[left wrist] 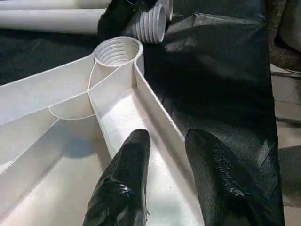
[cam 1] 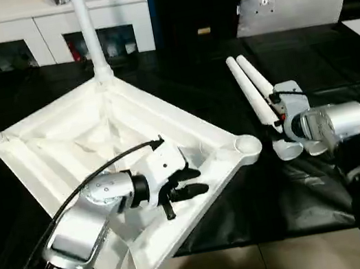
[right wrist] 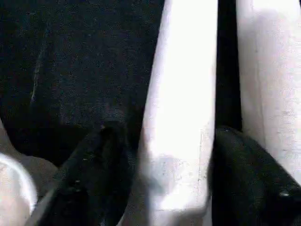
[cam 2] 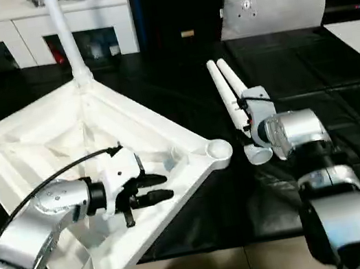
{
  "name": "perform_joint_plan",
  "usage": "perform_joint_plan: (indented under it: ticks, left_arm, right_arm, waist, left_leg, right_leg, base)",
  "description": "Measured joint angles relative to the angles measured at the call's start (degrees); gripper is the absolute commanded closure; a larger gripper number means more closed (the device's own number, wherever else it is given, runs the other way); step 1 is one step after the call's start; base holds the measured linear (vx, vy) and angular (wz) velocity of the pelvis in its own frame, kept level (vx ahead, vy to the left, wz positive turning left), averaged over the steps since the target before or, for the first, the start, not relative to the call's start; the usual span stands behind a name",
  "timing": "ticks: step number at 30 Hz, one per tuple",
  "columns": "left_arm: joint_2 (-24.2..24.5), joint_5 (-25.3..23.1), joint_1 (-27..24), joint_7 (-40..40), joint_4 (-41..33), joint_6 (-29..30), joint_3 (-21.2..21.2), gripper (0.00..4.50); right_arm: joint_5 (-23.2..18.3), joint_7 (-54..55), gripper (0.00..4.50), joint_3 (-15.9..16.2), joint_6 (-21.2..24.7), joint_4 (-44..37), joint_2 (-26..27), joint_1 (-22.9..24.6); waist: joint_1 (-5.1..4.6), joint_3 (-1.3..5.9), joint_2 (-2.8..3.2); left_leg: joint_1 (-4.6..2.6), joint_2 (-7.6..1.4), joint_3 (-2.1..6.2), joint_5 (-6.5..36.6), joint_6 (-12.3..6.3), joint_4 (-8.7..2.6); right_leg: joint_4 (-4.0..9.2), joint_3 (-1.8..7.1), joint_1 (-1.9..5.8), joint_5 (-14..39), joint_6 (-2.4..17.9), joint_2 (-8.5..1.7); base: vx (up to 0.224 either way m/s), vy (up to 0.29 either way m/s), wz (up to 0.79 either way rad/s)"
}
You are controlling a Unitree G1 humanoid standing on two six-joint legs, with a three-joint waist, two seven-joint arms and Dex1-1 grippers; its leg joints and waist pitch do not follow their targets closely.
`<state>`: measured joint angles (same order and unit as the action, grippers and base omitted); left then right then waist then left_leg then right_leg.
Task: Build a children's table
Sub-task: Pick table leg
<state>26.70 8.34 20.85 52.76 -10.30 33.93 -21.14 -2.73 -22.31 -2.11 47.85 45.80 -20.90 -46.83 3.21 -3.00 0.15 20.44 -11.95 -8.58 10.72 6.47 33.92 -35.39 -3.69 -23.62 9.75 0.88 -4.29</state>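
Left gripper (cam 1: 187, 182) spread above upturned table top (cam 1: 62, 138), right gripper (right wrist: 164, 179) straddling loose leg (right wrist: 181, 117); grip unclear

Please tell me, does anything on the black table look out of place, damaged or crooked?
Nothing looks damaged. The tabletop lies upside down, which suits assembly, with two legs standing in its far sockets. Two loose legs lie side by side, not yet fitted. The near corner socket is empty.

Black table (cam 1: 192, 83) — upturned white tabletop (cam 1: 62, 138) and two loose white legs (cam 1: 250, 87) lying on it.
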Motion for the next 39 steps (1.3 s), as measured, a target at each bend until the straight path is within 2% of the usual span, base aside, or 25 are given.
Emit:
perform_joint_plan:
  ticks: [1,6,10,11,16,22,26,27,28,29,30,32,33,36,38,39]
  left_arm:
    - [-0.07,-0.03,0.0,-0.11,0.0,0.01,0.0,2.95]
    - [-0.45,-0.16,0.12,-1.65,0.0,0.16,0.03,2.95]
    - [-0.36,-0.21,0.12,-1.87,0.01,0.17,0.08,2.95]
    - [-0.37,-0.21,0.12,-1.89,0.01,0.17,0.09,2.95]
    - [-0.41,-0.13,0.12,-2.37,0.04,0.12,0.69,2.95]
    - [-2.44,0.11,1.01,-5.59,1.85,-0.27,3.67,2.95]
    - [-8.04,0.78,3.27,-11.76,5.57,-0.98,8.01,2.95]
    - [-10.18,1.08,4.61,-14.19,7.25,-1.21,9.61,2.95]
    - [-11.71,1.61,5.77,-15.93,8.36,-1.21,11.06,2.68]
    - [-12.47,2.19,6.8,-17.21,9.0,-1.24,12.13,2.68]
    - [-14.88,4.27,8.18,-18.9,10.25,-0.66,14.84,2.61]
    - [-18.14,7.4,9.73,-20.84,10.94,-0.07,18.36,2.55]
    - [-20.51,10.32,10.94,-21.85,11.68,0.33,20.87,2.28]
    - [-25.35,16.52,13.84,-23.82,12.24,1.2,25.25,2.18]
    - [-26.24,18.38,14.56,-24.43,12.44,1.42,26.05,2.17]
    - [-27.76,20.73,15.18,-24.99,13.18,2.31,27.84,1.92]
  right_arm:
    - [0.0,-0.16,1.63,-0.1,-0.26,0.5,0.0,-0.18]
    - [-0.2,-0.69,1.98,-1.09,-2.27,6.21,-0.12,-2.68]
    - [-0.23,-0.83,2.26,-1.38,-3.2,7.84,-0.4,-3.25]
    - [-0.23,-1.06,2.47,-1.39,-3.45,8.38,-0.47,-3.46]
    - [-0.74,-1.39,2.6,-2.25,-4.4,9.17,-0.57,-3.47]
    - [-4.14,-1.74,2.62,-6.62,-8.74,8.26,-0.36,-2.23]
    - [-11.31,-5.63,2.62,-13.16,-14.74,0.72,2.42,1.25]
    - [-14.14,-7.47,2.62,-15.16,-14.86,-1.58,3.19,1.64]
    - [-16.31,-9.05,2.63,-16.61,-14.35,-3.53,3.65,1.93]
    - [-18.08,-10.4,2.63,-17.43,-14.05,-5.14,4.12,1.97]
    - [-21.29,-13.7,2.63,-18.81,-12.38,-8.98,4.22,3.6]
    - [-24.94,-18.36,2.63,-19.09,-10.52,-13.32,4.93,5.91]
    - [-27.84,-21.36,2.63,-19.42,-8.75,-16.3,5.73,8.06]
    - [-33.41,-26.28,2.63,-19.15,-4.56,-20.75,7.72,12.04]
    - [-34.88,-27.22,2.63,-18.79,-3.51,-21.93,7.95,12.61]
    - [-36.13,-28.23,2.63,-18.76,-2.6,-24.23,7.7,13.64]
  waist:
    - [0.01,0.0,0.0]
    - [0.0,0.0,0.0]
    - [-0.01,0.0,-0.01]
    - [0.0,0.0,-0.01]
    - [0.06,0.0,-0.01]
    - [0.09,-0.1,0.2]
    - [0.15,-0.11,0.24]
    - [0.19,-0.11,0.24]
    - [0.24,-0.11,0.24]
    - [0.24,-0.1,0.24]
    - [0.35,-0.09,0.25]
    - [0.62,-0.09,0.25]
    - [0.92,-0.1,0.25]
    - [1.79,-0.1,0.25]
    - [1.86,-0.08,0.28]
    - [2.04,-0.08,0.28]
  left_leg:
    - [-0.01,0.0,0.0,0.0,0.0,0.0]
    - [-0.06,-0.01,0.0,0.0,0.0,0.04]
    - [-0.04,-0.01,0.01,0.0,-0.01,0.04]
    - [-0.04,-0.01,0.0,0.0,-0.01,0.04]
    - [-0.11,-0.01,0.01,0.0,0.0,0.05]
    - [-0.05,-0.01,0.01,0.01,-0.01,0.09]
    - [0.23,-0.01,0.01,0.01,-0.04,0.09]
    - [0.39,-0.01,0.01,-0.03,-0.1,0.11]
    - [0.49,-0.01,0.02,-0.08,-0.18,0.11]
    - [0.53,-0.02,0.02,-0.16,-0.32,0.11]
    - [0.54,-0.01,0.04,-0.24,-0.52,0.11]
    - [0.54,-0.02,0.05,-0.22,-0.59,0.11]
    - [0.56,-0.02,0.05,-0.21,-0.62,0.13]
    - [0.6,-0.01,0.04,-0.18,-0.68,0.22]
    - [0.57,-0.01,0.04,-0.18,-0.67,0.22]
    - [0.59,-0.01,0.04,-0.18,-0.63,0.22]
  right_leg:
    - [0.0,-0.01,0.02,0.0,0.0,0.0]
    - [0.0,-0.02,0.09,0.0,0.0,-0.01]
    - [0.01,-0.02,0.09,0.0,0.0,-0.01]
    - [0.01,-0.02,0.09,0.0,0.0,-0.01]
    - [0.01,-0.03,0.16,0.0,0.0,-0.01]
    - [0.0,-0.05,0.13,-0.02,0.04,-0.01]
    - [0.02,-0.05,-0.11,-0.03,0.05,-0.01]
    - [0.02,-0.07,-0.22,-0.05,0.07,-0.01]
    - [0.02,-0.09,-0.3,-0.06,0.09,-0.01]
    - [0.03,-0.09,-0.35,-0.07,0.1,-0.01]
    - [0.05,-0.12,-0.31,-0.07,0.1,-0.01]
    - [0.11,-0.13,-0.28,-0.07,0.1,-0.01]
    - [0.15,-0.14,-0.27,-0.07,0.1,-0.02]
    - [0.15,-0.13,-0.29,-0.09,0.12,-0.07]
    - [0.14,-0.13,-0.27,-0.11,0.13,-0.07]
    - [0.15,-0.16,-0.28,-0.12,0.12,-0.07]
  base:
    - [0.0,0.0,0.0]
    - [0.0,0.0,0.0]
    - [0.0,0.0,0.0]
    - [0.0,0.0,0.0]
    - [0.0,0.0,0.0]
    - [0.0,0.0,0.0]
    - [0.0,0.0,0.0]
    - [0.0,0.0,0.0]
    - [0.0,0.0,0.0]
    - [0.0,0.0,0.0]
    - [0.0,0.0,0.0]
    - [0.0,0.0,0.0]
    - [0.0,0.0,0.0]
    - [0.0,0.0,0.0]
    - [0.0,0.0,0.0]
    - [0.0,0.0,0.0]
